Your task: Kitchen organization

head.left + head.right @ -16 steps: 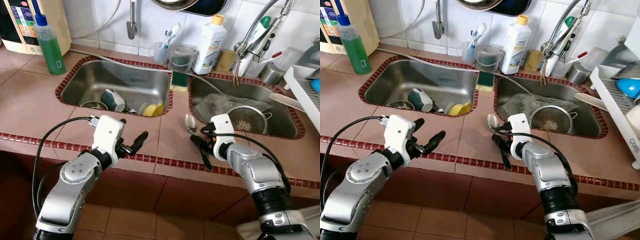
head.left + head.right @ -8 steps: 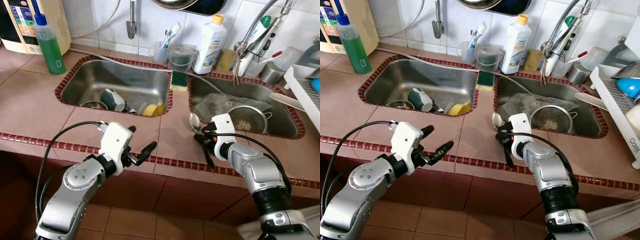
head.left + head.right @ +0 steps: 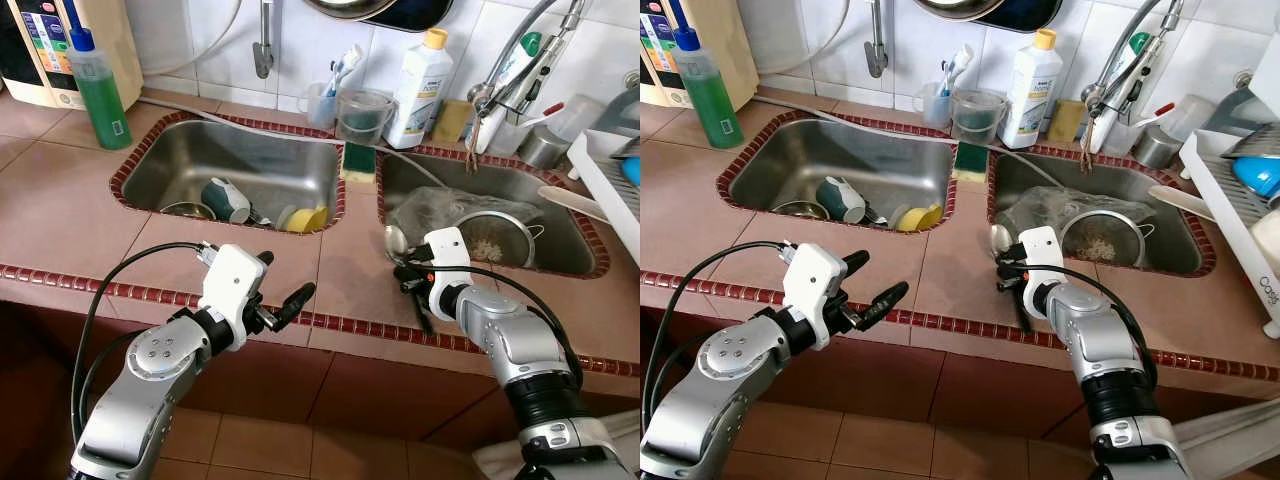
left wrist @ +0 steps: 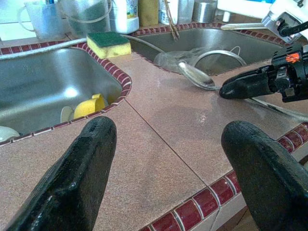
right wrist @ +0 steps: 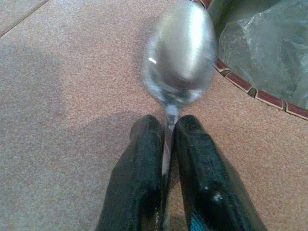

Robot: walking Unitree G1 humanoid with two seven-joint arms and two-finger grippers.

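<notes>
A metal spoon (image 3: 396, 240) hangs just above the counter, its bowl by the left rim of the right sink (image 3: 560, 264). My right gripper (image 3: 405, 272) is shut on the spoon's handle, and the handle's end sticks out toward the counter's front edge. The right wrist view has the spoon bowl (image 5: 180, 53) blurred beyond the two closed fingers (image 5: 144, 159). My left gripper (image 3: 285, 275) is open with nothing in it, over the front of the counter before the left sink (image 3: 150, 170). From the left wrist, the spoon (image 4: 195, 77) and the right gripper lie ahead.
The left sink holds a teal cup (image 3: 225, 198) and a yellow item (image 3: 308, 218). A strainer (image 3: 490, 240) and a clear plastic bag (image 3: 425, 208) lie in the right sink. A sponge (image 3: 358, 160) sits between the sinks. Bottles (image 3: 100, 95) line the back, with a dish rack (image 3: 610, 190) at right.
My right gripper has carried the spoon a little to the right, toward the right sink. The left gripper shifted slightly right and nearer the counter's front edge, staying open.
</notes>
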